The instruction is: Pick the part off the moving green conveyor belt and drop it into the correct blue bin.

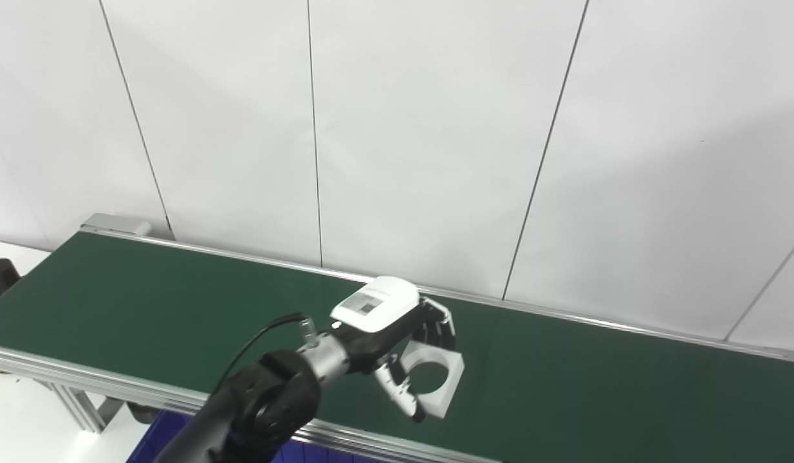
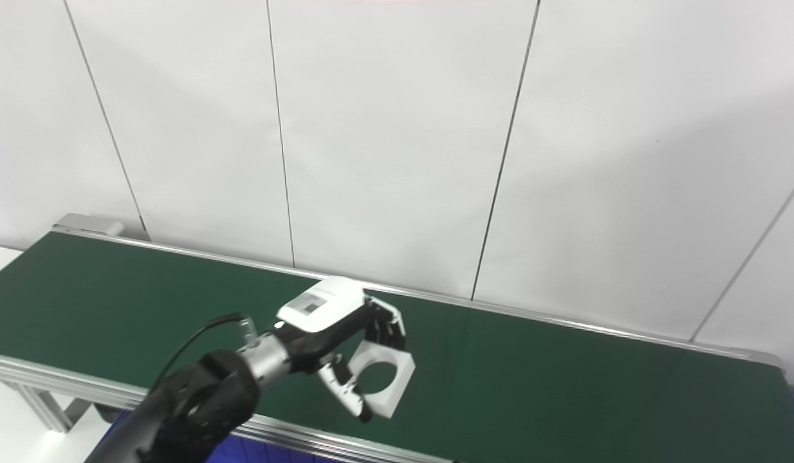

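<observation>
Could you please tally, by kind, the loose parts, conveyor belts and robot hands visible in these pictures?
White square part with a round hole: 1
Green conveyor belt: 1
Left hand, fingers around the part: 1
Total: 3

No readable text, numbers or brand names anywhere. Only marking: a small grey square label with a darker square inside, on the white plastic back cover of the left hand (image 1: pixel 397 334), centre-lower frame; too blurred to read, possibly a faint line of print beside it, illegible. Dark green conveyor belt (image 1: pixel 146 302) across the lower frame and the white wall panels (image 1: pixel 423 128) above it carry no signs.
</observation>
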